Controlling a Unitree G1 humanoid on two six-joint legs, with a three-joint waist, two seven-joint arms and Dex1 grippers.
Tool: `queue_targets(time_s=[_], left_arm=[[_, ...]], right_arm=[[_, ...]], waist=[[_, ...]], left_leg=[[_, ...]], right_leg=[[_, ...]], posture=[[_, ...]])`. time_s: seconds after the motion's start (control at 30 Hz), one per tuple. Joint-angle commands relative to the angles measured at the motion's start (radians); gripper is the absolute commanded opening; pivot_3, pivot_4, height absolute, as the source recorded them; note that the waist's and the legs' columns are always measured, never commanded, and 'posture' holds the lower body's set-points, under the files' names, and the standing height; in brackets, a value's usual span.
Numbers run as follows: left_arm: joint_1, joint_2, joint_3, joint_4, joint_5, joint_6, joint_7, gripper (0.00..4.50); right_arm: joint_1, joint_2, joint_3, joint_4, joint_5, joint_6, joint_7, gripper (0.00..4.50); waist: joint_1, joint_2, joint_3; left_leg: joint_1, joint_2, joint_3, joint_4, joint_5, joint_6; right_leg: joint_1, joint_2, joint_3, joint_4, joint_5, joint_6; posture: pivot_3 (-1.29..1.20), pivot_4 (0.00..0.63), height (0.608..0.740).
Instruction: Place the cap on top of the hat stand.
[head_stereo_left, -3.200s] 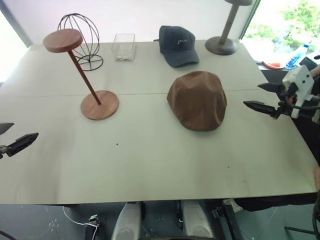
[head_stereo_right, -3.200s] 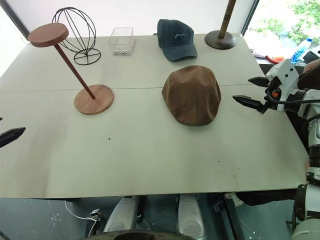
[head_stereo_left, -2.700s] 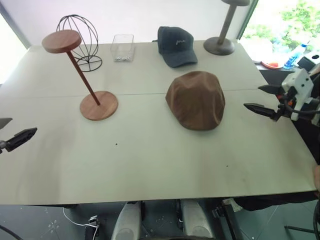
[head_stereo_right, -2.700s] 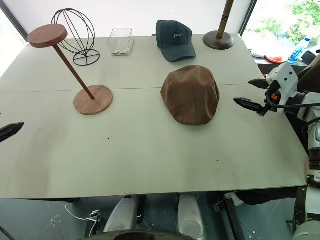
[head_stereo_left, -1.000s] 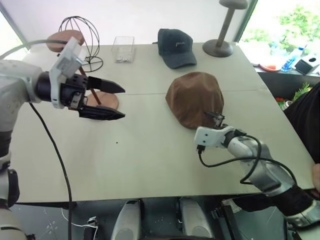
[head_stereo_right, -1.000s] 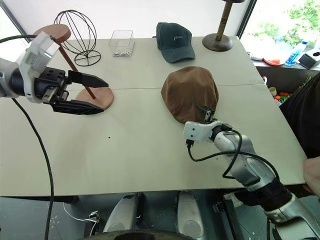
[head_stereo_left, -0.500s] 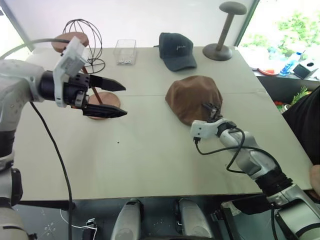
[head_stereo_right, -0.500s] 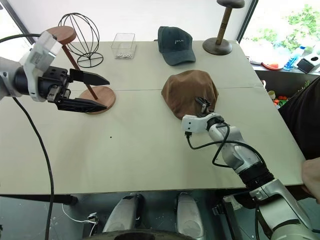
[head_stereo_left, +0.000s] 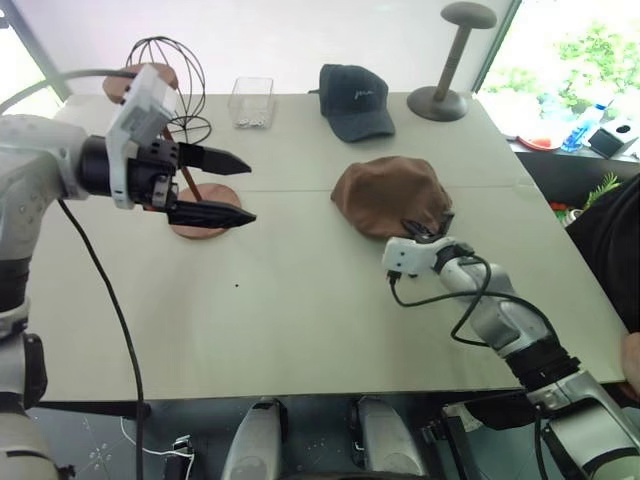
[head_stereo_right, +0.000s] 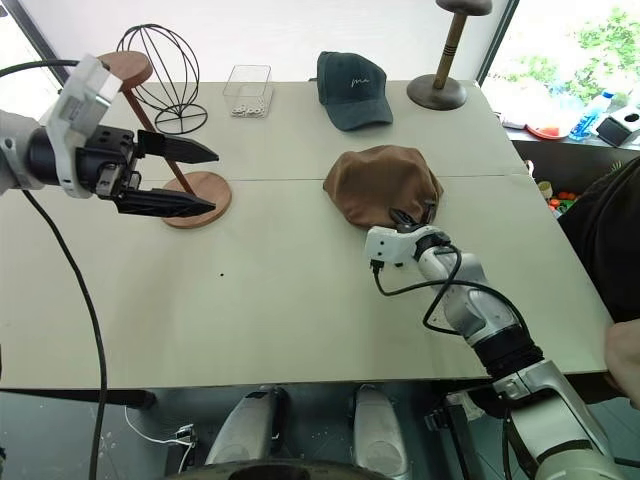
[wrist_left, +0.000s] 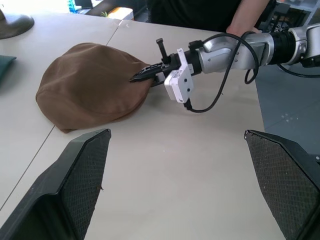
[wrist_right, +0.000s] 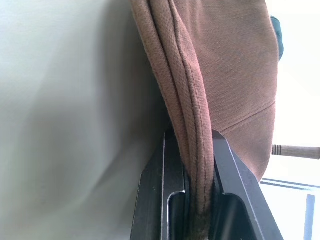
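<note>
The brown cap (head_stereo_left: 385, 192) lies on the table right of the middle, with its near edge bunched up. My right gripper (head_stereo_left: 430, 232) is at that near edge, shut on the cap's rim. The right wrist view shows the seamed rim (wrist_right: 192, 145) pinched between the two black fingers (wrist_right: 160, 190). The hat stand has its round base (head_stereo_left: 205, 214) on the table at the left. Its slanted rod and top disc (head_stereo_right: 125, 68) are partly hidden behind my left arm. My left gripper (head_stereo_left: 245, 188) hovers open above the stand's base, pointing toward the cap, nothing between its fingers.
A dark navy baseball cap (head_stereo_left: 357, 100), a clear plastic box (head_stereo_left: 250, 100), a black wire head stand (head_stereo_left: 185, 75) and a grey mushroom-shaped stand (head_stereo_left: 455, 60) line the table's far side. A person in black (head_stereo_left: 615, 230) stands at the right edge.
My right gripper has gone from open to shut on the cap's near rim, and the cap has bunched up shorter. The left gripper has moved up and across to hover over the stand's base.
</note>
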Motion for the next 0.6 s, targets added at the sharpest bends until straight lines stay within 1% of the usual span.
queue_targets(time_s=[0.03,0.17,0.23,0.3,0.43,0.5,0.6], left_arm=[[-0.011,0.000,0.061,-0.011,-0.011,-0.001,0.027,4.50],[0.025,0.010,0.167,-0.044,-0.064,0.054,0.105,4.50],[0.078,0.028,0.267,-0.083,-0.090,0.086,0.161,4.50],[0.144,0.047,0.385,-0.129,-0.120,0.130,0.224,4.50],[0.288,0.082,0.619,-0.205,-0.157,0.212,0.313,4.50],[0.342,0.094,0.695,-0.227,-0.170,0.234,0.338,4.50],[0.446,0.122,0.948,-0.191,-0.136,0.308,0.395,4.50]], right_arm=[[0.002,-0.002,-0.029,-0.014,0.002,0.009,0.011,0.04],[-0.057,-0.023,-0.087,-0.102,0.031,0.010,0.054,0.04],[-0.137,-0.025,-0.120,-0.122,0.062,0.000,0.078,0.04],[-0.239,-0.027,-0.136,-0.107,0.085,-0.031,0.092,0.04],[-0.445,0.007,-0.130,-0.009,0.130,-0.110,0.098,0.04],[-0.512,0.024,-0.122,0.037,0.139,-0.147,0.093,0.04],[-0.742,0.133,-0.080,0.204,0.156,-0.270,0.058,0.04]], waist=[[0.000,0.000,0.000],[-0.002,0.002,0.002],[-0.007,0.004,0.003],[-0.024,0.006,0.005],[-0.037,0.006,0.005],[-0.040,0.006,0.005],[-0.054,0.006,0.006]], left_leg=[[0.000,0.000,0.000,0.000,0.000,0.000],[-0.001,0.000,0.000,0.000,0.000,0.000],[-0.001,0.000,0.000,-0.001,0.000,0.000],[-0.001,0.000,0.000,-0.002,0.000,0.000],[-0.001,0.001,0.001,-0.007,0.000,0.000],[-0.001,0.003,0.001,-0.010,0.000,0.000],[-0.001,0.003,0.002,-0.014,0.000,0.000]], right_leg=[[0.000,0.000,0.000,0.000,0.000,0.000],[-0.001,0.000,0.000,0.000,0.000,0.000],[-0.002,0.000,0.000,0.000,0.000,0.000],[-0.003,0.000,0.000,0.000,0.000,0.000],[-0.007,0.001,0.002,0.002,0.001,0.002],[-0.009,0.003,0.002,0.002,0.002,0.004],[-0.011,0.003,0.002,0.002,0.002,0.003]], posture=[[0.00,0.150,0.740],[0.00,0.150,0.740],[0.00,0.150,0.740],[0.00,0.150,0.740],[0.00,0.150,0.740],[0.00,0.150,0.740],[0.00,0.150,0.740]])
